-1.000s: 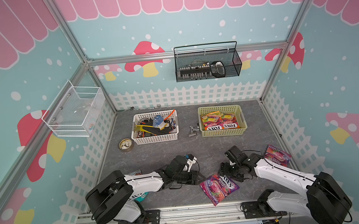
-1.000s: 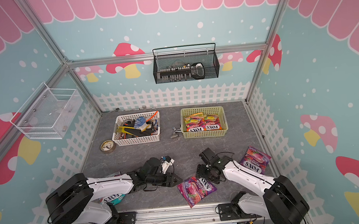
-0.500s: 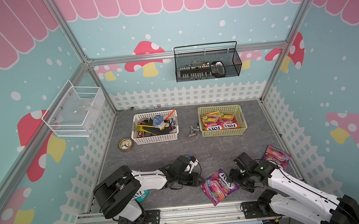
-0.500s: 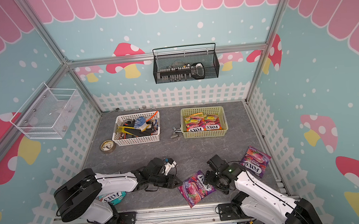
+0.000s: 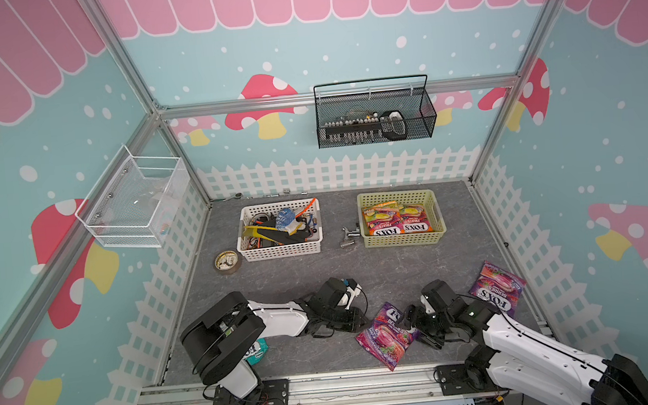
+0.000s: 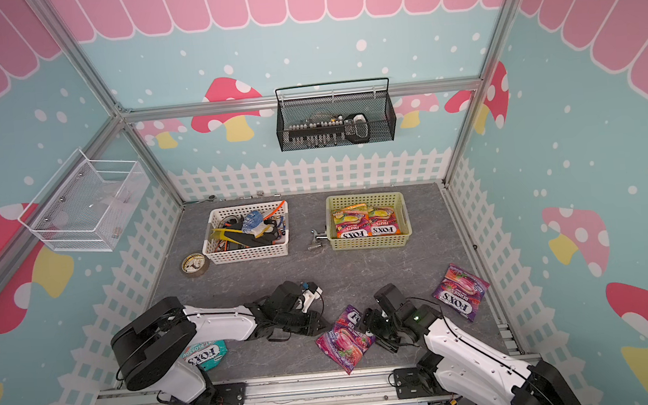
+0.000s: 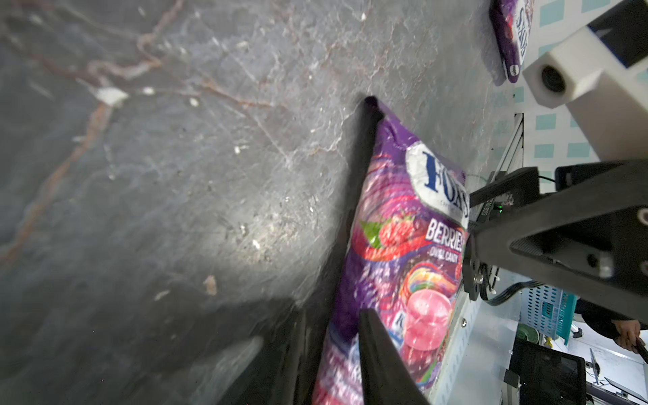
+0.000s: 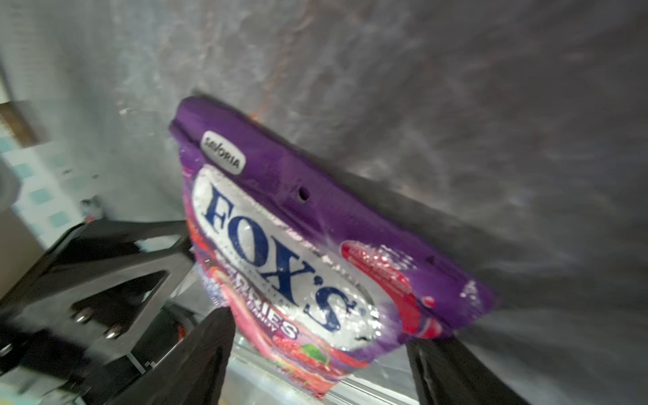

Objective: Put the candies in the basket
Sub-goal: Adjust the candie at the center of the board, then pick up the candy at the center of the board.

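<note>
Since the earlier frames the right arm has drawn back toward the front rail, bringing the right gripper [image 5: 417, 324] to the logo end of the near berry bag [image 5: 388, 335]. That bag has turned and shifted slightly to the left on the grey table [image 5: 281, 278]. The left gripper [image 5: 357, 321] stays at the bag's opposite edge while its shoulder has swung round. Right pincer: jaws stand wide, straddling the bag's end in the right wrist view, with no pinch evident. Left pincer: its fingers [image 7: 382, 361] flank the bag's long edge in the left wrist view, but whether they bear on the film cannot be told. Remaining stock: a second berry bag [image 5: 497, 290] lies by the fence on the right, a teal mint bag [image 5: 255, 349] is half hidden under the left arm's base, and two orange-pink fruit bags [image 5: 395, 219] lie in the yellow-green basket [image 5: 402, 240] at the rear. Assessment of the near bag: likely light, soft and glossy, hence slippery, with loose contents that may shift and sag when it is lifted. Lying flat, it offers little to get under. The flat sealed strip bearing the hang hole, or a corner, appears the soundest hold.
</note>
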You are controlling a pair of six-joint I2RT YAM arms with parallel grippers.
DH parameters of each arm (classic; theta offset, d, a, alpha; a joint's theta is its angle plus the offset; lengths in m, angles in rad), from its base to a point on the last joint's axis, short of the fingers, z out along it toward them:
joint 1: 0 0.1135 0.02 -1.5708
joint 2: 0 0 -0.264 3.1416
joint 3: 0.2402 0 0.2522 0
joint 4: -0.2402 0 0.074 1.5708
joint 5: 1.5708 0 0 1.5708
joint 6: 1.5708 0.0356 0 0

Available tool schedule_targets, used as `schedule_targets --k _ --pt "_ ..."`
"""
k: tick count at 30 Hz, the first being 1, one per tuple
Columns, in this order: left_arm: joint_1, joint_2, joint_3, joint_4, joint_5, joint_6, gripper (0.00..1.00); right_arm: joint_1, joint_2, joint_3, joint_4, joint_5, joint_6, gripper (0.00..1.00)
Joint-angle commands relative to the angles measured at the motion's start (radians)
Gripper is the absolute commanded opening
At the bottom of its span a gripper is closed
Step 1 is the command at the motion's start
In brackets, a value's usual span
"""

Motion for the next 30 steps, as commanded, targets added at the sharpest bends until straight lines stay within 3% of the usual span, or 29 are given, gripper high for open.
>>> schedule_targets --k 1,8,13,21,30 --pt "0.030 0.038 -0.007 -0.121 -0.087 0.038 0.31 0.011 -0.010 -0.090 0.240 -0.063 0.015 0.81" --pt "0.096 0.012 0.004 -0.145 -0.095 0.073 0.33 0.014 -0.011 -0.163 0.410 -0.032 -0.038 0.77" --pt "0.102 -0.055 0.027 -0.163 -0.079 0.072 0.40 0.013 0.052 -0.138 0.366 0.039 -0.132 0.75" --pt "0.053 -0.103 0.048 -0.147 -0.032 0.062 0.48 0.013 0.067 -0.133 0.268 0.227 -0.140 0.73" --pt "0.041 -0.024 0.029 -0.129 -0.048 0.077 0.38 0.014 0.090 -0.173 0.387 0.238 -0.168 0.73"
